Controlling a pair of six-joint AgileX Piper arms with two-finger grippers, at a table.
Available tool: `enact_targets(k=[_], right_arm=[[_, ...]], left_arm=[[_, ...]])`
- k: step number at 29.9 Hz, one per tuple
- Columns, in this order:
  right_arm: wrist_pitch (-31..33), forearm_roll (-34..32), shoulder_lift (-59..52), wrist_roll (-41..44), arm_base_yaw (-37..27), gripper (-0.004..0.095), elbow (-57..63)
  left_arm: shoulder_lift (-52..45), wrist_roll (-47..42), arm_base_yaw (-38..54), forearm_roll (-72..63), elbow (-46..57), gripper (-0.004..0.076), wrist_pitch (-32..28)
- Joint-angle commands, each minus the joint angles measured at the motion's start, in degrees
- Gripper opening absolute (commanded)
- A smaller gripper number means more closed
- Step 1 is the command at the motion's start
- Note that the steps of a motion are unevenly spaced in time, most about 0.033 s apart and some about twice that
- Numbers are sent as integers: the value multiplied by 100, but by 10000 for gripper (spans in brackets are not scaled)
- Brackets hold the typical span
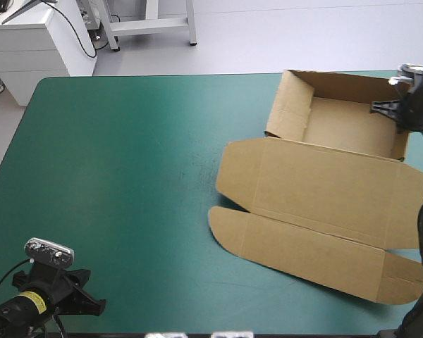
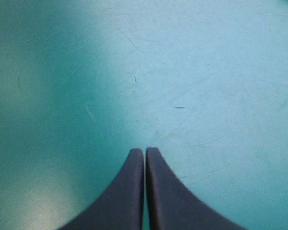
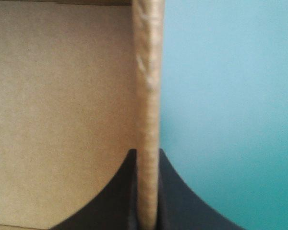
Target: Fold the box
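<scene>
The brown box [image 1: 324,169] lies at the table's right side as an open tray with raised walls at the far end and its lid spread flat toward the front. My right gripper [image 1: 403,111] is at the tray's right wall, shut on it. In the right wrist view the wall's edge [image 3: 148,96] runs straight ahead between the two black fingers [image 3: 169,196], the tray's inside to one side and teal-green cover to the other. My left gripper [image 2: 144,152] is shut and empty over bare cover, at the table's front left corner [image 1: 84,299].
The teal-green cover [image 1: 127,183] stretches bare across the left and middle of the table. The flat lid's flaps [image 1: 233,225] reach toward the table's middle and front right edge.
</scene>
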Motion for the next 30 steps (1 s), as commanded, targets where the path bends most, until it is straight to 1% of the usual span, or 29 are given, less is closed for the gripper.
enact_targets(k=[1, 4, 5, 6, 7, 8, 10, 12, 18, 25, 27, 30], right_arm=[[41, -4, -363, -382, -544, -14, -147], [41, -379, -363, -447, -772, 24, -147], [41, -680, -363, -447, -809, 78, -147], [41, -832, -363, -447, -826, 124, -147], [41, -898, -363, -447, -858, 190, -147], [32, -880, -363, -447, -906, 257, -147], [32, -811, -363, -447, -958, 360, -147], [32, -745, -363, -447, -1015, 424, -147], [32, -723, -490, -447, -1065, 425, -147], [32, -558, -1152, -447, -1065, 421, -147], [32, -337, -1380, -447, -1065, 421, -147], [32, 322, -1792, -517, -1065, 420, -147]], left_arm=[[56, -64, -19, -13, -152, -8, -287], [56, -64, -19, -13, -152, -8, -287], [56, -64, -19, -13, -152, -8, -287], [56, -64, -19, -13, -152, -8, -287], [56, -64, -19, -13, -152, -8, -287], [56, -64, -19, -13, -152, -8, -287], [56, -64, -19, -13, -152, -8, -287], [56, -64, -19, -13, -152, -8, -287], [56, -64, -19, -13, -152, -8, -287], [56, -64, -19, -13, -152, -8, -287], [56, -64, -19, -13, -152, -8, -287], [56, -64, -19, -13, -152, -8, -287]])
